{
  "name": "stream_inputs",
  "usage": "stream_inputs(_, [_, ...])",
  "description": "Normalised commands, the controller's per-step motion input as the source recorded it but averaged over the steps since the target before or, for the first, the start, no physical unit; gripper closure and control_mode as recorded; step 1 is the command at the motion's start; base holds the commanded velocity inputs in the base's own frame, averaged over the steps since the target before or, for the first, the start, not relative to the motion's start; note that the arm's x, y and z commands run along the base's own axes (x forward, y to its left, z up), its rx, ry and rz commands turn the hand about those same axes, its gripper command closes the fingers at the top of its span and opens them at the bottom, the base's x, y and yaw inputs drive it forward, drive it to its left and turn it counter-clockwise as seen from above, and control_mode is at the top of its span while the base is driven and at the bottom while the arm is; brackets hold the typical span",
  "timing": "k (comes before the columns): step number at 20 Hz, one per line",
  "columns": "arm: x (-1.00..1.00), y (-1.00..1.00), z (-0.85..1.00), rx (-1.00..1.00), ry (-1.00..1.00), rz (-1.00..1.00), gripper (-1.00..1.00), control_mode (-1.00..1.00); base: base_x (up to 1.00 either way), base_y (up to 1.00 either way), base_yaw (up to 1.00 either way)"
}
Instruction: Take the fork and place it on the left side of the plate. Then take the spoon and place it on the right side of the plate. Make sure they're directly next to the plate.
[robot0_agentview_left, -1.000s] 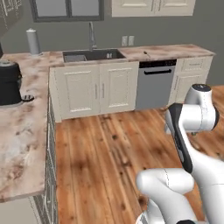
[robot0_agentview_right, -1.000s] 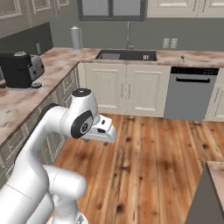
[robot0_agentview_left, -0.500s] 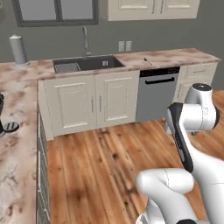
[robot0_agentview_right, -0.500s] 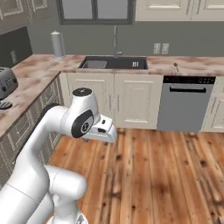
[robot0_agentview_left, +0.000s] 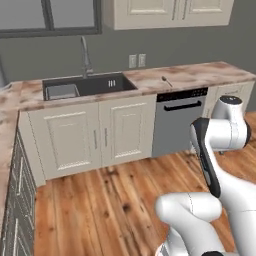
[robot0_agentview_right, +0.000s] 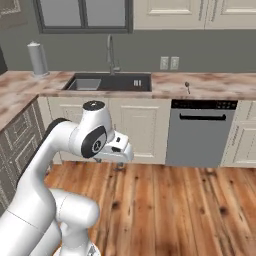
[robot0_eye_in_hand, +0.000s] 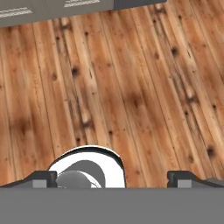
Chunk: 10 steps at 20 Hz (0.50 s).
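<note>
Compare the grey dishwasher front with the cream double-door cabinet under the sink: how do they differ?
The flat grey dishwasher front is a single panel; the cream double-door cabinet has two framed doors. The dishwasher has a dark control strip and one horizontal bar handle; the cabinet has slim vertical handles. The dishwasher sits under bare marble counter; the cabinet sits under the dark sink. Both are shut and rise from the wooden floor.

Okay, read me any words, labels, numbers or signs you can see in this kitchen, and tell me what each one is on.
No readable text in these pictures.
Dishwasher: its dark control strip carries a few tiny light marks, too small and blurred to read.
Wall outlets: plain plates, no lettering.
Cabinets, sink and paper towel roll: no labels or brand marks.
</note>
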Motion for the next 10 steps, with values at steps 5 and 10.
stream_inputs(5, [0.00, 0.00, 0.00, 0.00, 0.00, 0.00, -1.00, 1.00, 1.00, -0.57, -0.01])
stream_inputs(10, [0.00, 0.00, 0.00, 0.00, 0.00, 0.00, -1.00, 1.00, 1.00, -0.48, 0.00])
